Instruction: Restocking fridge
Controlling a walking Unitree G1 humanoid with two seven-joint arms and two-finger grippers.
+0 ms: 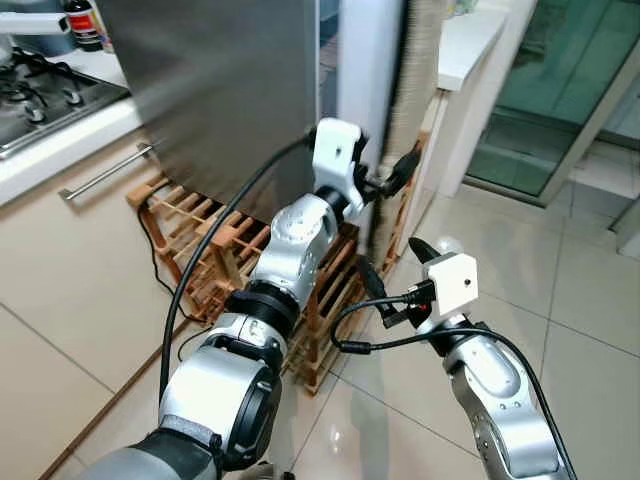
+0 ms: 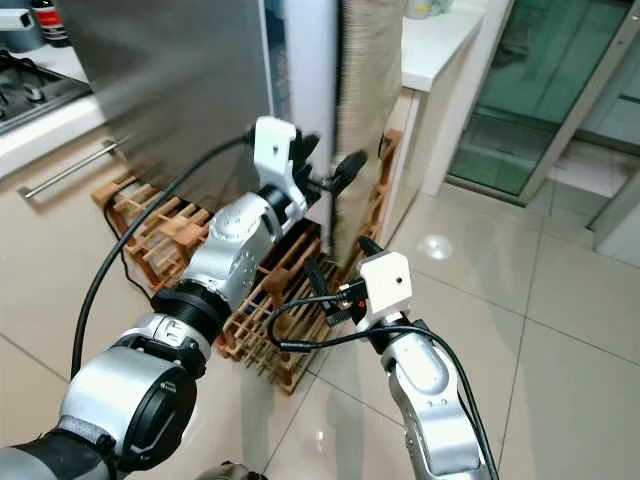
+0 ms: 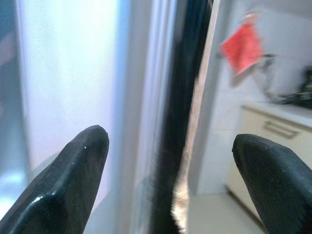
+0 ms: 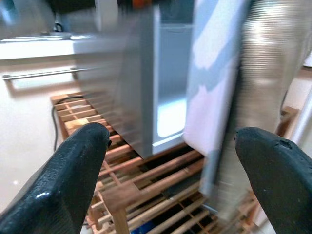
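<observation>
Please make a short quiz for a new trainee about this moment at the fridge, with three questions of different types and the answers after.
1. True or false: the left tool is at the edge of the fridge door.
2. What stands under the fridge? A) wooden rack B) blue bucket C) cardboard box
3. Fill in: the right tool is ____ and holds nothing.

Key: 1 true; 2 A, the wooden rack; 3 open.

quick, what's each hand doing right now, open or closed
Left hand: open, empty, at the edge of the fridge door.
Right hand: open, empty, lower down by the wooden rack.
</observation>
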